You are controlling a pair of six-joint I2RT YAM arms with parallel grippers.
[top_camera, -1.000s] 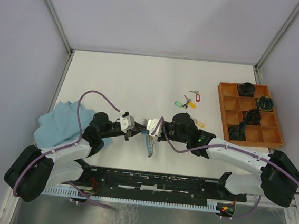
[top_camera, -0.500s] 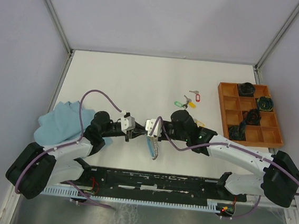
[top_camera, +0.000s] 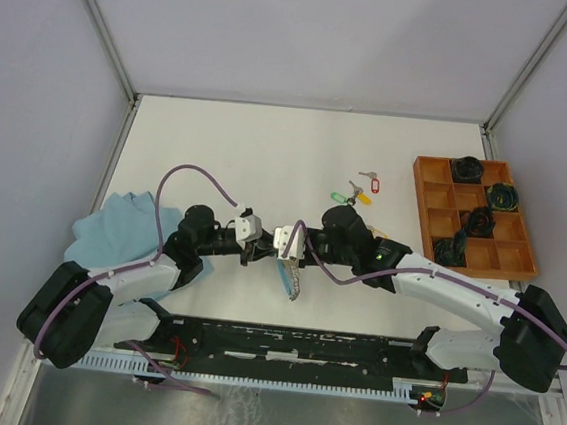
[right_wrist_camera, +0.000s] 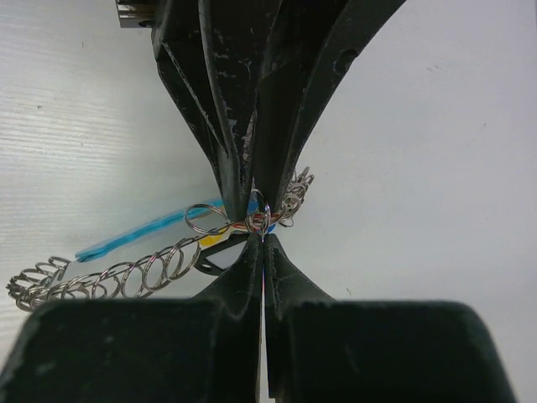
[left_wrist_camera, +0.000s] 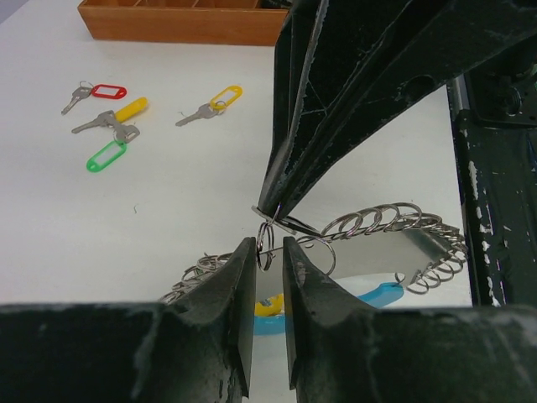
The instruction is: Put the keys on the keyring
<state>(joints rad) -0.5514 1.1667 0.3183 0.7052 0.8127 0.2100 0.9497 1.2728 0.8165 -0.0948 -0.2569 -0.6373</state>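
Note:
The keyring [left_wrist_camera: 382, 220], a thin wire loop strung with several small split rings, hangs between both grippers above the table. Its blue sleeve [top_camera: 291, 280] dangles below, with a yellow tag [left_wrist_camera: 268, 306] beside it. My right gripper [right_wrist_camera: 263, 239] is shut on the keyring's wire. My left gripper [left_wrist_camera: 268, 243] faces it with its jaws a little apart, and a small split ring [left_wrist_camera: 265, 235] stands in the gap, free of both pads. Loose keys lie on the table beyond: one with a red tag [left_wrist_camera: 107, 91], a green one [left_wrist_camera: 105, 155], and two yellow ones [left_wrist_camera: 222, 96].
A wooden compartment tray [top_camera: 425, 198] with dark coiled bundles stands at the right. A light blue cloth [top_camera: 111, 231] lies by the left arm. The loose keys [top_camera: 358, 192] lie just behind the right arm.
My left gripper has gone from shut to slightly open and has stayed almost in place. The right gripper keeps its hold on the keyring.

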